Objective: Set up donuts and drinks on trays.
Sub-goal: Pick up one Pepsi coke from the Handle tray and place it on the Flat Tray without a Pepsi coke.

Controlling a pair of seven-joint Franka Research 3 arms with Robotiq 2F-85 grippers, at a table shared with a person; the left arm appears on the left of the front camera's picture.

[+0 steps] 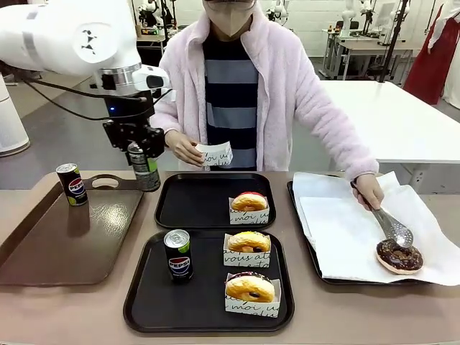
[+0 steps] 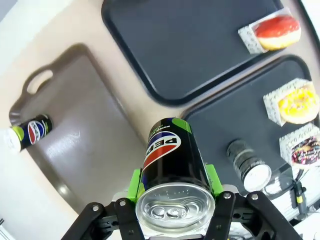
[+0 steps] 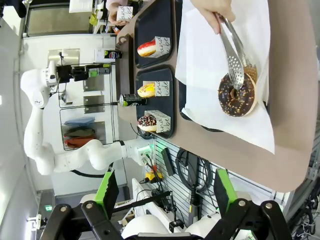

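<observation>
Green-padded left tool (image 2: 173, 181), clamped on can (image 2: 169, 150)

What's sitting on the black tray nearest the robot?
A Pepsi can, a yellow donut and a chocolate donut, both in paper sleeves. The tray floor beneath them is hidden.

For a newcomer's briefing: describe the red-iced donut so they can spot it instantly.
Two black trays sit mid-table; take the far tray, nearer the person. The red-iced donut lies alone on it in a white sleeve; the near tray holds a yellow donut and a chocolate donut.
</observation>
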